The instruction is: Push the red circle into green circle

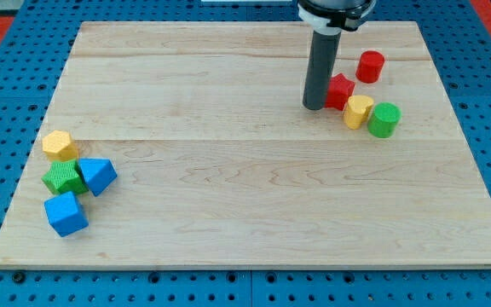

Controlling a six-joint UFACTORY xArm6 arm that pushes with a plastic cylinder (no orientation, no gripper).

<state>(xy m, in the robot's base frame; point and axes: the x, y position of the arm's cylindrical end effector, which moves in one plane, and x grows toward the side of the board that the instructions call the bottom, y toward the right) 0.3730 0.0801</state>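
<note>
So far: nothing done; fingers absent, nothing is held.
Red plastic cylinder [370, 66]: 11 o'clock of green plastic cylinder [384, 119], apart.
My tip [314, 106]: touching red star-like block [340, 90], on wooden bench [228, 196].

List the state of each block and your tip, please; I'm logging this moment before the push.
red circle: upright, standing alone, untouched.
green circle: upright, touching the yellow block.
yellow block: between red star and green circle.
red star: right beside my tip.
my tip: on the board, left of the red star.
yellow hexagon, green star, blue triangle, blue cube: clustered at the view's left.
</note>
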